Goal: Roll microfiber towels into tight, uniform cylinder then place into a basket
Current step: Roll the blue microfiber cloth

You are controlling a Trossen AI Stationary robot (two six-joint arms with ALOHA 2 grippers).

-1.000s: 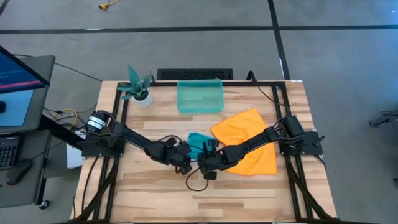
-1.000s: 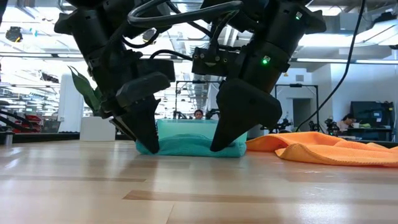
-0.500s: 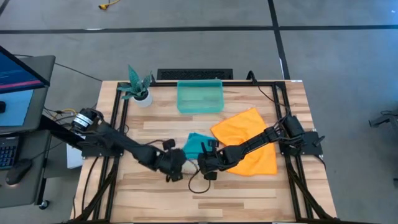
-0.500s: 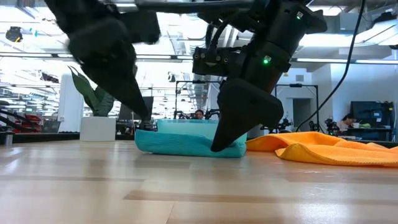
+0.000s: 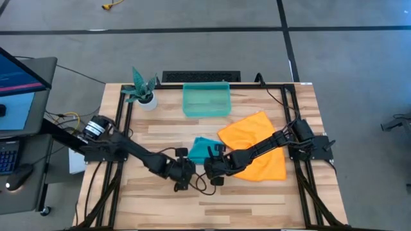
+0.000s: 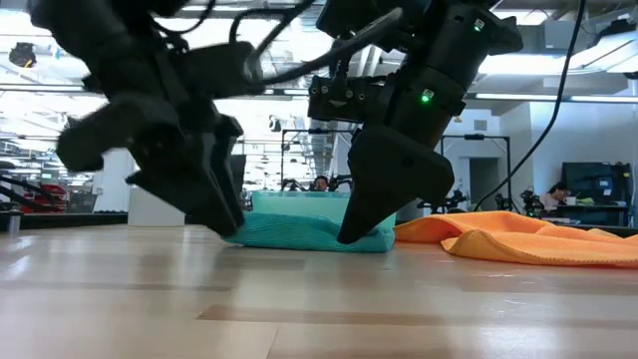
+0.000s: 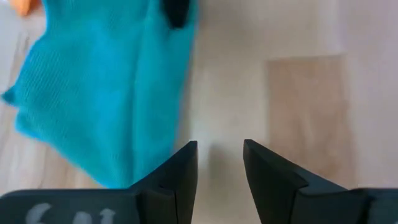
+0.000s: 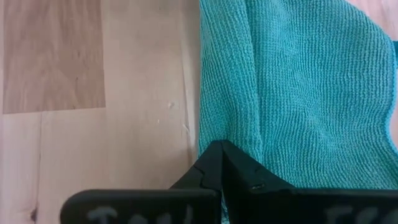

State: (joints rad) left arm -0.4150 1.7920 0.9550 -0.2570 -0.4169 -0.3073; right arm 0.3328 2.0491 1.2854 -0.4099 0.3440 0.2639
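Note:
A teal-blue towel (image 5: 201, 149) lies bunched on the wood at mid-table, with an orange towel (image 5: 253, 151) spread flat to its right. The basket (image 5: 206, 100) stands at the far edge. My right gripper (image 5: 215, 172) is shut at the teal towel's near edge. My left gripper (image 7: 219, 158) is open, its fingers over bare wood just beside the towel's left edge (image 7: 155, 162), touching nothing that I can see. In the low view it (image 6: 224, 219) stands at the towel's left end. My right gripper meets the teal towel's near edge (image 8: 211, 134) beside a lengthwise fold, coming slanting down from the table's right. Its shut fingertips (image 8: 208, 163) hide whether cloth is pinched between them. The towel lies on the table, slack, slightly humped at that end (image 6: 384, 234).
A white pot with a teal plant (image 5: 142, 90) stands at the far left corner. A black frame rail (image 5: 290, 109) borders the table. Bare wood (image 5: 237, 205) lies open along the near side.
My left gripper has come off the teal towel's left end, swung up and toward the table's near left, rolled about its own line, and come down again beside that end. The towel's left end lies lower and flatter than before.

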